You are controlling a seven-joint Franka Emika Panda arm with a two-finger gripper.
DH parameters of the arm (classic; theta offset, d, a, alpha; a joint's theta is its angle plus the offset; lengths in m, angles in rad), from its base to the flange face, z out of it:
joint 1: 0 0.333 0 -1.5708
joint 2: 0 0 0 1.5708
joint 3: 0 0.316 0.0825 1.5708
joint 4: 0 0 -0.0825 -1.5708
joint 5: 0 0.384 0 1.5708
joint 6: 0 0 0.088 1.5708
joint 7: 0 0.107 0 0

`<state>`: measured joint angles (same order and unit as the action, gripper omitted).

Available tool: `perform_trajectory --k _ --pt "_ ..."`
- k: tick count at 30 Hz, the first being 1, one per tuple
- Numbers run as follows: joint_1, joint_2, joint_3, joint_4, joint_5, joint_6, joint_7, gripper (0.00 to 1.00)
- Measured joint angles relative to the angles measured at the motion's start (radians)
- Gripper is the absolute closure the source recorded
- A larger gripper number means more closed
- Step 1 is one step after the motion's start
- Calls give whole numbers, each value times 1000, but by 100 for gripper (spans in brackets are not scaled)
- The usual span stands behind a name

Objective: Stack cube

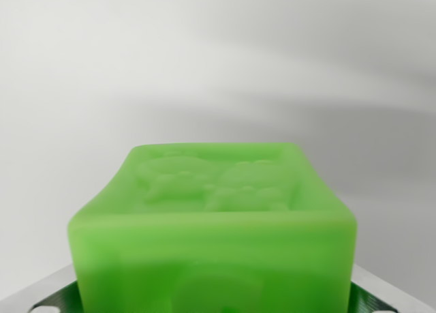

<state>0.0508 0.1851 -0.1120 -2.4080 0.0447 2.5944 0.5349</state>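
**Cube's right under the wrist cam, no second cube in sight yet**

So here's where I'm at. The green cube [211, 231] fills the bottom half of the wrist view, super close to the lens and a bit blurry. Its top face has some raised cartoon-ish figure moulded into it, and the near face looks like it has a raised shape too, but it's cut off at the bottom edge. Behind it is just plain pale grey surface [218, 61] with soft shadows, nothing else on it that I can see.

At the bottom corners, on both sides of the cube, there are grey bits with dark green patches [58, 301]. My guess is that's part of the hand, but I honestly can't tell whether the fingers are clamped on the cube or spread apart around it. The tips aren't visible.

My read: I'm in the pick or carry stage, stacking not done. I can't say if the cube is lifted or sitting on the surface. Next move needs the other cube found first, then this one lined up squarely above it before letting go.
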Motion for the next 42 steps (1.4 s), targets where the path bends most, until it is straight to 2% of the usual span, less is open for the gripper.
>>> perform_trajectory --k 42 --pt "155 41 6 73 0 -30 297 100"
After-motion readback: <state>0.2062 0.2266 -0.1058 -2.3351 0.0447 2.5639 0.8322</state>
